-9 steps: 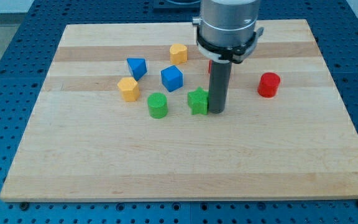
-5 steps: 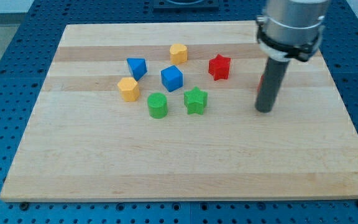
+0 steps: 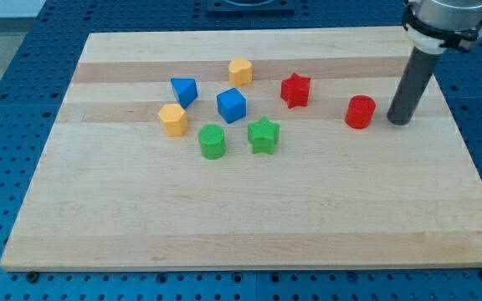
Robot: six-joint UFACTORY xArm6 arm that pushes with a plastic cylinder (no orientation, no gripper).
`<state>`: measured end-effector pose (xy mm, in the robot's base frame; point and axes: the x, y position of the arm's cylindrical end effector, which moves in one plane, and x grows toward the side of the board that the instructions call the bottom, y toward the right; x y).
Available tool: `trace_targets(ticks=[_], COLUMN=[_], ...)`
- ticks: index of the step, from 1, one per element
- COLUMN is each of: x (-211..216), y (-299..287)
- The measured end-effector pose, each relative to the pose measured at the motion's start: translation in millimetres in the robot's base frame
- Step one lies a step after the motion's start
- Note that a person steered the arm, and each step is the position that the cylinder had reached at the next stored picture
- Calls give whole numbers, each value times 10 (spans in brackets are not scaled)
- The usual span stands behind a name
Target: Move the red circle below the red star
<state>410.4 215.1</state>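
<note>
The red circle (image 3: 360, 111) stands on the wooden board toward the view's right. The red star (image 3: 295, 90) lies to its left and slightly higher in the view. My tip (image 3: 399, 122) rests on the board just right of the red circle, a small gap apart from it. The dark rod rises from the tip toward the view's top right corner.
Left of the red star sit a blue cube (image 3: 232, 104), a yellow block (image 3: 240, 71), a blue wedge-like block (image 3: 184, 90), a yellow hexagon-like block (image 3: 173, 119), a green circle (image 3: 212, 141) and a green star (image 3: 264, 135). The board's right edge (image 3: 467, 125) is close to my tip.
My tip has swept from beside the green star rightward across the board, past the red circle, to the circle's right side. The blocks have not moved.
</note>
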Motion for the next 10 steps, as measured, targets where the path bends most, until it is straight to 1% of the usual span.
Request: trace_targets(ticks=[2,6,10], x=[-43,-60,-60], y=[-39,-722,-1048])
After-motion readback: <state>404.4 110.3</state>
